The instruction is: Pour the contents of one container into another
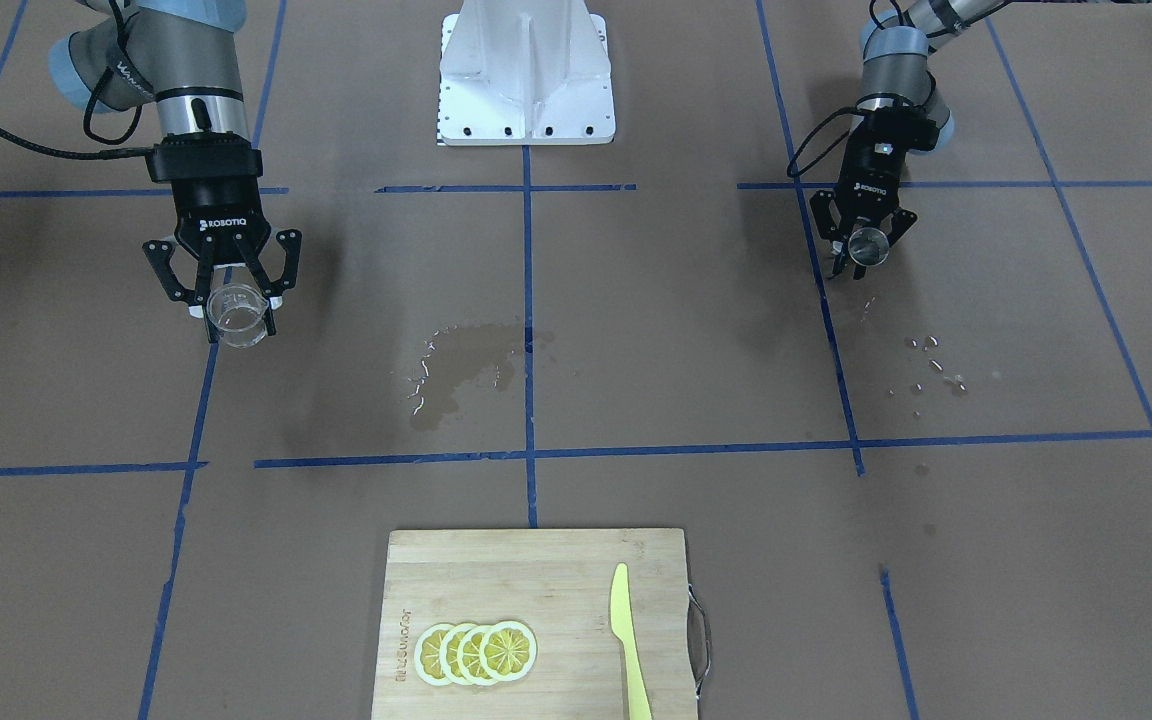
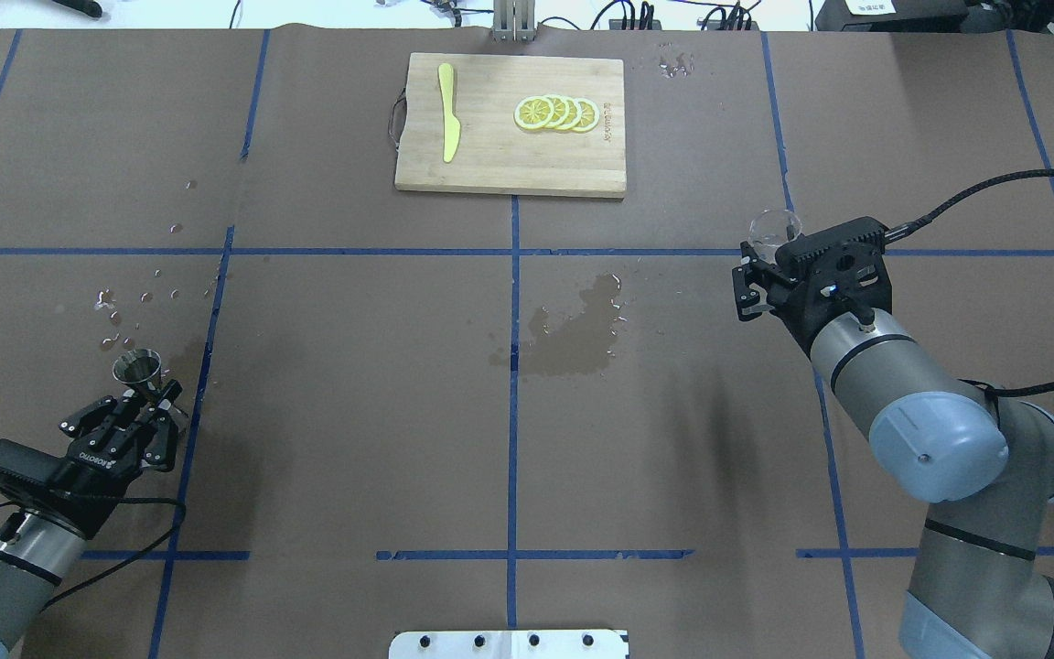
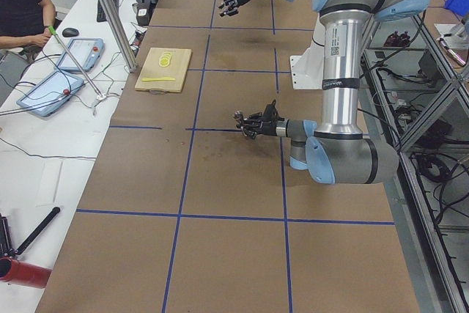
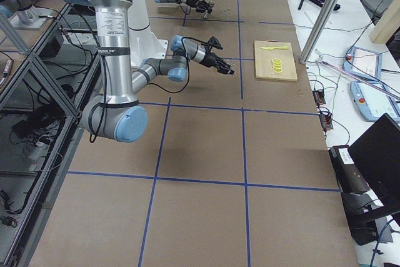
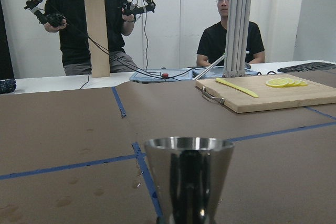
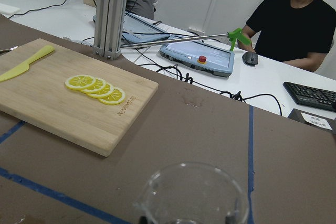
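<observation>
My right gripper point(image 1: 239, 306) is shut on the small clear glass cup point(image 1: 236, 316) and holds it above the table; from overhead the cup point(image 2: 775, 226) shows just past that gripper point(image 2: 763, 253). The cup's rim point(image 6: 191, 192) fills the bottom of the right wrist view. My left gripper point(image 1: 861, 250) is shut on the steel hourglass jigger point(image 1: 869, 244), far across the table from the cup. Overhead, the jigger point(image 2: 137, 368) stands upright at the tips of the left gripper point(image 2: 148, 399). The left wrist view shows the jigger's upper cone point(image 5: 189, 174) close up.
A wooden cutting board point(image 2: 490, 165) with lemon slices point(image 2: 556, 113) and a yellow knife point(image 2: 448, 124) lies at the far middle. A wet patch point(image 2: 573, 334) darkens the table's centre. Droplets point(image 2: 124, 307) lie near the jigger. The white robot base point(image 1: 526, 75) is on the near side.
</observation>
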You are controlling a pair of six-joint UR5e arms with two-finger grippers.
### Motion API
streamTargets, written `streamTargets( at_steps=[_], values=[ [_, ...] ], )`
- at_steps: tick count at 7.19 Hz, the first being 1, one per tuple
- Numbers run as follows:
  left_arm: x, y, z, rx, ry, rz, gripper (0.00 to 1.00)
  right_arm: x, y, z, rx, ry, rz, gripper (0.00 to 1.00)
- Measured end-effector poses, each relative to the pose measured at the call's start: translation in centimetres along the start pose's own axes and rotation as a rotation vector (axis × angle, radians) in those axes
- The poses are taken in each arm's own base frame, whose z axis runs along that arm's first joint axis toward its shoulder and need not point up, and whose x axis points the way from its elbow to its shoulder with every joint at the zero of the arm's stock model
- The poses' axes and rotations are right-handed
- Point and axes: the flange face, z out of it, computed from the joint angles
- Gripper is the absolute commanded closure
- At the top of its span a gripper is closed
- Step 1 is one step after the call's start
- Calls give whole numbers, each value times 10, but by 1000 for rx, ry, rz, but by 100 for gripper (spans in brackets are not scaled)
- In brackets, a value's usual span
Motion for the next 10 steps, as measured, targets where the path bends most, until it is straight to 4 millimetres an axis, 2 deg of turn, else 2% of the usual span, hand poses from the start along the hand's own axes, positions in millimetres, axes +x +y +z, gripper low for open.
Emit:
streamTargets(
  at_steps=[7,9,10],
  values=[
    [-12,5,-4,-5,5,-6,64,-1,-5,-5,9,-8,8,100],
    [-12,6,-5,-8,7,-3,41,-1,-6,-5,9,-8,8,100],
    [-11,6,-5,-9,8,-1,38,-1,-5,-5,8,-9,8,100]
  ],
)
